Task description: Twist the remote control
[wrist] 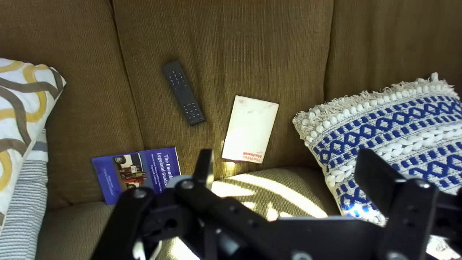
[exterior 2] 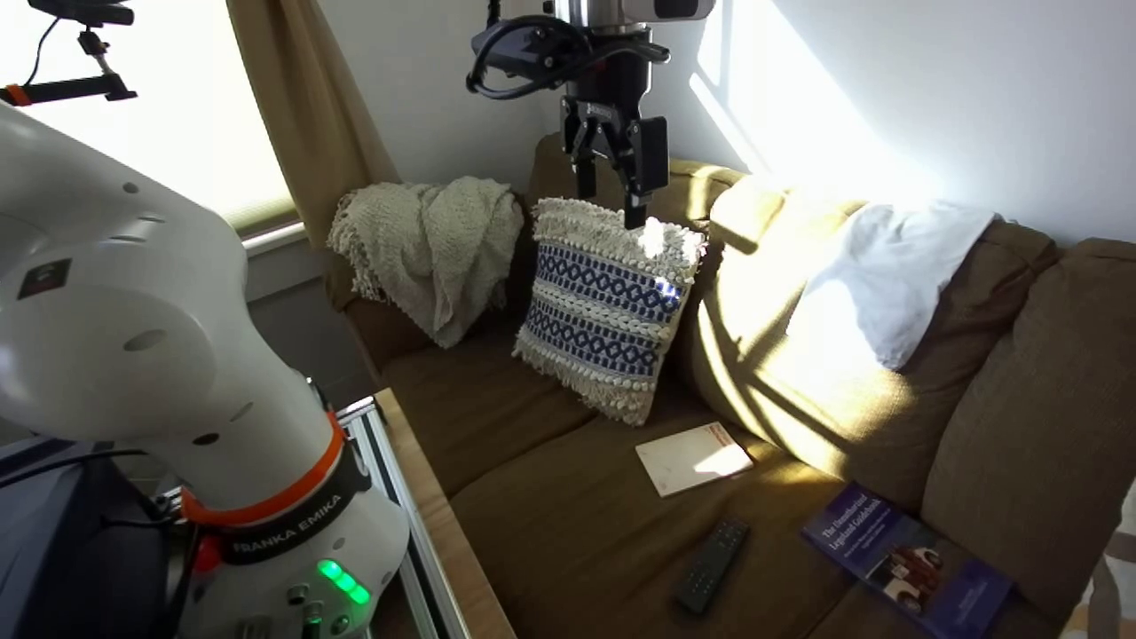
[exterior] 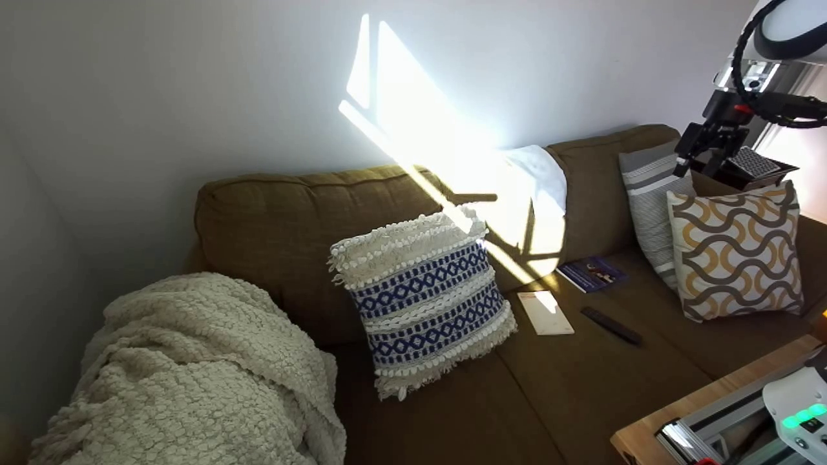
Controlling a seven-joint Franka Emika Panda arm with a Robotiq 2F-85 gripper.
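Presently the pincer (exterior 2: 611,202) hangs well above the bench (exterior 2: 568,515), a brown couch seat, and in the wrist view its two black fingers (wrist: 205,164) stand spread wide apart. The remote control (wrist: 184,93) lies flat on the bench with its buttons up, between two seams, closer to the seam on the side of the wavy-patterned pillow (exterior: 736,252). It runs roughly front to back at a slant, one end toward the back edge of the bench. Near that end, but apart from it, is a pale book (wrist: 250,129), which sits closer to the back edge. A blue book (wrist: 135,169) lies by the back edge too, across the seam.

Beyond the pale book, a fringed blue-and-white pillow (exterior 2: 608,302) leans against the backrest (exterior: 278,239) at the back edge. At one end of the bench a grey striped pillow (exterior: 652,206) stands behind the wavy-patterned pillow; at the opposite end a cream blanket (exterior 2: 435,248) is heaped. A white cloth (exterior 2: 896,275) hangs over the backrest, partly in bright sun. Along the front edge, a wood-edged stand (exterior 2: 444,532) carries the white arm (exterior 2: 133,293).
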